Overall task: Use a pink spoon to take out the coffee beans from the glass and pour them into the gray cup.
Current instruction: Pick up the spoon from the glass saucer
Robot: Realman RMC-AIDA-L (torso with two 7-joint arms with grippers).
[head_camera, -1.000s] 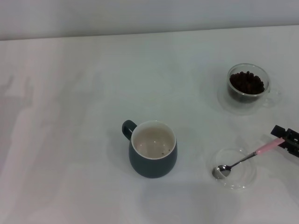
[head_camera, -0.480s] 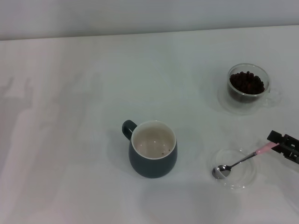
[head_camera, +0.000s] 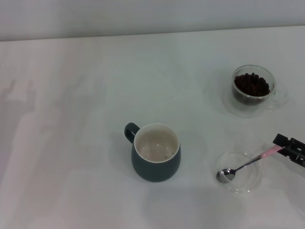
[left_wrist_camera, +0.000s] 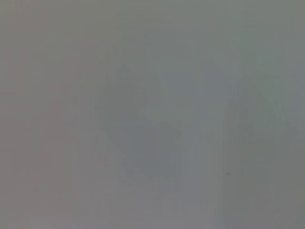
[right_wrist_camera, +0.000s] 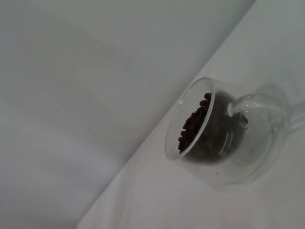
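One of my grippers, the right gripper (head_camera: 285, 147), is meeting the pink spoon (head_camera: 245, 165) at its handle tip; grip unclear. Its bowl is lying in the saucer (head_camera: 251, 182). The coffee beans (head_camera: 251, 84) are filling the glass (head_camera: 252, 102); the gray cup (head_camera: 156, 168) is sitting leftward.

White table (head_camera: 71, 119) spanning nearly the whole head view, pale wall (head_camera: 143, 16) along the 12 o'clock edge. Shallow clear saucer (head_camera: 248, 183) at roughly 4 o'clock, resting flat on the table. Same table surface (right_wrist_camera: 200, 200) and wall (right_wrist_camera: 95, 71) in the right wrist view.
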